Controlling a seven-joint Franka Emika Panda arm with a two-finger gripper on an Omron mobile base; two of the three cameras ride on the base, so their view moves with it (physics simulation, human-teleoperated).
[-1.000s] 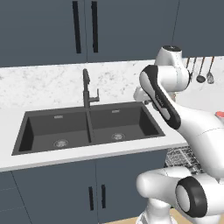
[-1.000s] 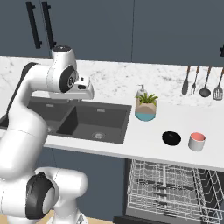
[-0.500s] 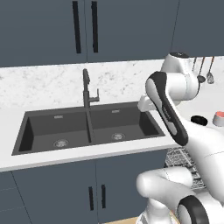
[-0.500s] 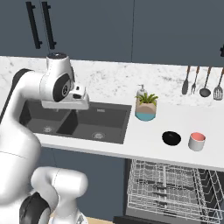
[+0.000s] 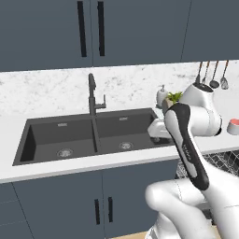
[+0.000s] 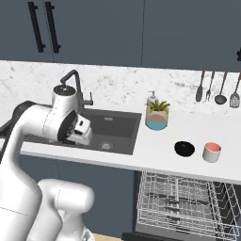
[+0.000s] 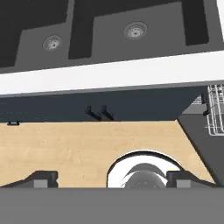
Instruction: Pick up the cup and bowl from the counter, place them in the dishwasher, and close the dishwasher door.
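Pincer: the pincer (image 7: 111,178) stands wide with nothing between its tips (image 7: 41,178), looking down past the near edge of the counter (image 7: 109,72) at the wooden floor (image 7: 87,144).
Arm: folded over the sink (image 6: 110,134), well to the left of the task's things.
Cup: the cup (image 6: 212,152) sits upright on the counter (image 6: 155,153) at the right, near its front edge.
Bowl: the bowl (image 6: 184,148) lies just left of the cup, close beside it but apart.
Dishwasher: the wire rack (image 6: 181,202) is pulled out below the cup and bowl, with the door dropped open.
Risk, reach: the swing to the right passes the planter (image 6: 156,116) and soap bottle (image 6: 151,98); a low or wide sweep could topple them.
Risk, grasp: with cup and bowl so close, a descent on one may nudge the other toward the front edge.
Risk, bowl: its glossy shallow rim likely gives the tips little to bite, so it may slip.
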